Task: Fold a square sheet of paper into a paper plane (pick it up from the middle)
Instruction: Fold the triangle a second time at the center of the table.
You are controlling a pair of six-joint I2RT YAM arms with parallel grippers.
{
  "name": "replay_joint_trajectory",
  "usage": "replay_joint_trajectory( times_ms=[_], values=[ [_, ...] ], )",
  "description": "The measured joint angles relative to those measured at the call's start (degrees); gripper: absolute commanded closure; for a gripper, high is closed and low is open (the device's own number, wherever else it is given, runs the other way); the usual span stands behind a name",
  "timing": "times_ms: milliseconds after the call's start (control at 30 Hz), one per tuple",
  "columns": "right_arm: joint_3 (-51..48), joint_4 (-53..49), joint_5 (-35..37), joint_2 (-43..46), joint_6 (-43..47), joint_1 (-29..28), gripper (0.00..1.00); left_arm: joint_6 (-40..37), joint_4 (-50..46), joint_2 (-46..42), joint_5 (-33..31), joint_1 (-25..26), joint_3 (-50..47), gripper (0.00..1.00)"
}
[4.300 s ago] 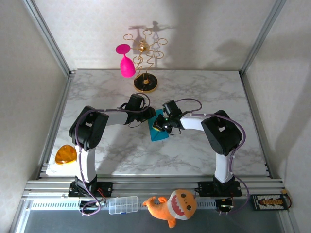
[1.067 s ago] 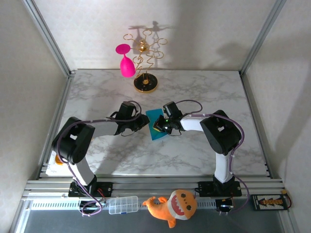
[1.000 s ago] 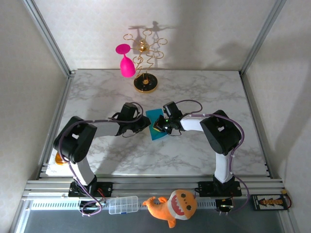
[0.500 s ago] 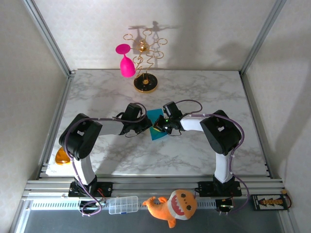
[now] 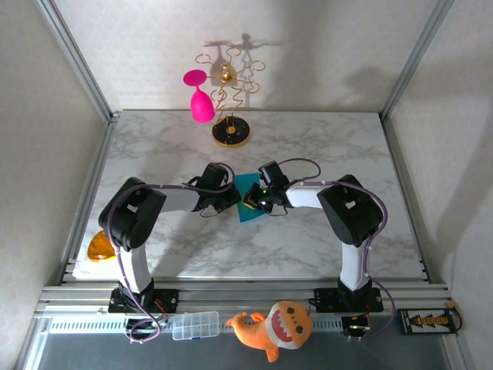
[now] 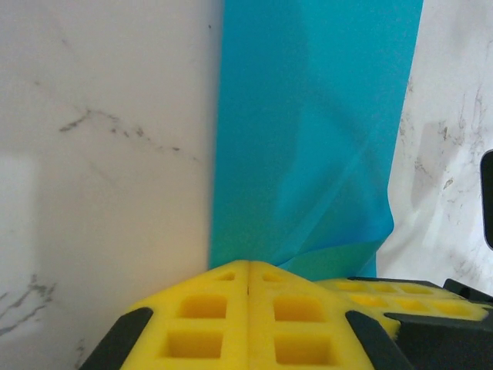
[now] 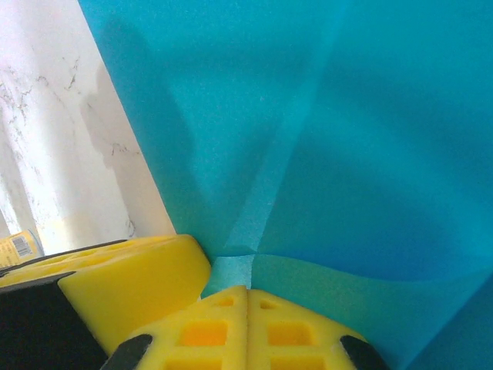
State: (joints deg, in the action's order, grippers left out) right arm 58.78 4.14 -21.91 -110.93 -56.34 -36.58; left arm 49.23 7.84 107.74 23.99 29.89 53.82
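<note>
On the marble table (image 5: 323, 154), the square sheet of paper (image 5: 250, 214) lay at centre, creased but no plane yet. The left claw (image 5: 229, 200), at its nine o'clock edge, and the right claw (image 5: 251, 199), mid-sheet, were both closed, pressing folds.

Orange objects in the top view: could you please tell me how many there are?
2: an orange plush toy at the near edge, centre; an orange object at the table's left edge, partly hidden.
</note>
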Motion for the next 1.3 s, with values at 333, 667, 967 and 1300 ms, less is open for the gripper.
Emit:
replay_joint_trajectory(
  times_ms=[333, 667, 967, 1300],
  values=[
    [-2.36, 0.11, 0.35, 6.51, 3.32, 1.38, 0.99, -2.49, -1.64, 0.33, -0.24, 0.09, 1.14, 1.00],
    [-1.27, -1.90, 0.57, 5.33, 8.44, 2.05, 0.99, -5.14, -3.61, 1.20, -0.22, 0.09, 3.04, 1.00],
    [-1.01, -3.56, 0.94, 2.80, 9.27, 2.21, 0.99, -5.99, -4.07, 1.60, -0.20, 0.09, 3.63, 1.00],
    [-6.36, -1.77, 1.29, 5.75, 9.73, 4.13, 0.99, -6.01, -3.87, 1.86, -0.07, 0.09, 3.78, 1.00]
  ],
)
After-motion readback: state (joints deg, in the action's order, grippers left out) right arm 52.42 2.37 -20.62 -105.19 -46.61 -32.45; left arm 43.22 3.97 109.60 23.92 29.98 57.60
